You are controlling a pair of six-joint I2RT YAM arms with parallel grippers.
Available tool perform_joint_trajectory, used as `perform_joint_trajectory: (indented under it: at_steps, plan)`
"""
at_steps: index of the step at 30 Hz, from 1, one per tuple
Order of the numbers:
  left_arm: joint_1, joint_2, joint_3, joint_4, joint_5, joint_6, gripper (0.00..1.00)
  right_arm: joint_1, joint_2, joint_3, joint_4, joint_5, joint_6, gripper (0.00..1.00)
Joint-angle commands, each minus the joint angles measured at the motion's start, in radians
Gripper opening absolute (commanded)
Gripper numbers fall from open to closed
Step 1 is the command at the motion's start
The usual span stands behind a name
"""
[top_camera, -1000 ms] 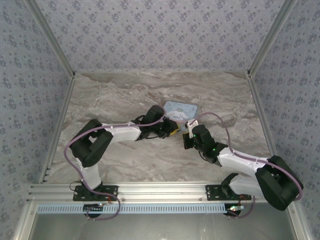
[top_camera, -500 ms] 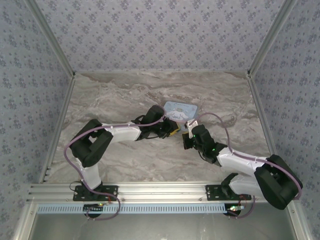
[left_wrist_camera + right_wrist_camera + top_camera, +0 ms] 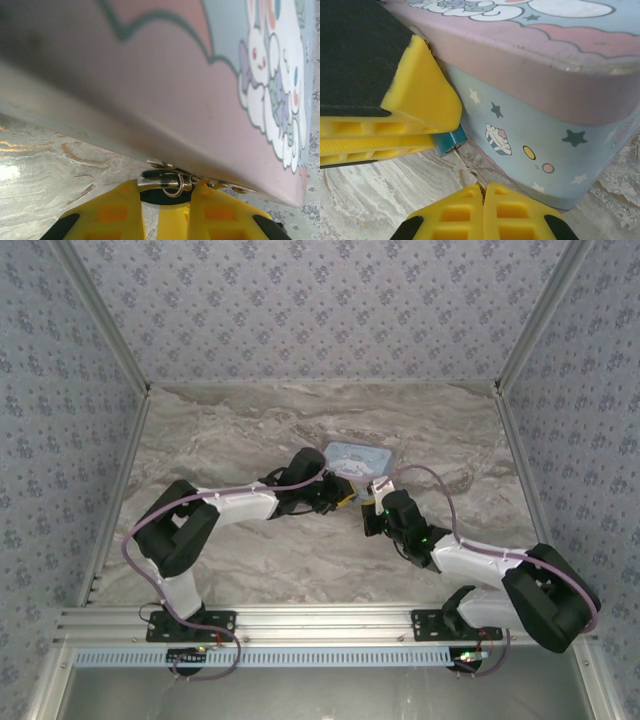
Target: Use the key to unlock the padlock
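The tiny blue-and-silver metal padlock (image 3: pixel 451 141), beside the pale blue cartoon tin (image 3: pixel 545 135), sits pinched in the left gripper (image 3: pixel 164 197), the right gripper (image 3: pixel 483 192) closed on its thin metal key (image 3: pixel 467 165), over a grey marbled tabletop (image 3: pixel 250 430) between floral-papered walls (image 3: pixel 320 310).

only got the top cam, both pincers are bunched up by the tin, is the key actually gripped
Observer: Yes, the right wrist view has the right pincer shut on the thin key.
Operator: and the padlock
Observer: A blue corner of the padlock pokes out between the yellow fingers of the left pincer, beside the tin.
Operator: key in yet
Observer: Its tip meets the padlock's end; whether it is seated, I cannot tell.
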Motion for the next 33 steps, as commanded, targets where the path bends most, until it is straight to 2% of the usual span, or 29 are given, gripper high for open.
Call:
perform_joint_trajectory:
  at_steps: [1, 33]
  plan:
    - [-0.014, -0.042, 0.046, -0.006, 0.058, -0.012, 0.19, -0.019, 0.020, -0.004, 0.114, -0.070, 0.030, 0.00]
    - [-0.017, -0.038, 0.056, -0.021, 0.076, -0.005, 0.19, -0.084, 0.120, 0.089, 0.243, -0.214, 0.088, 0.00]
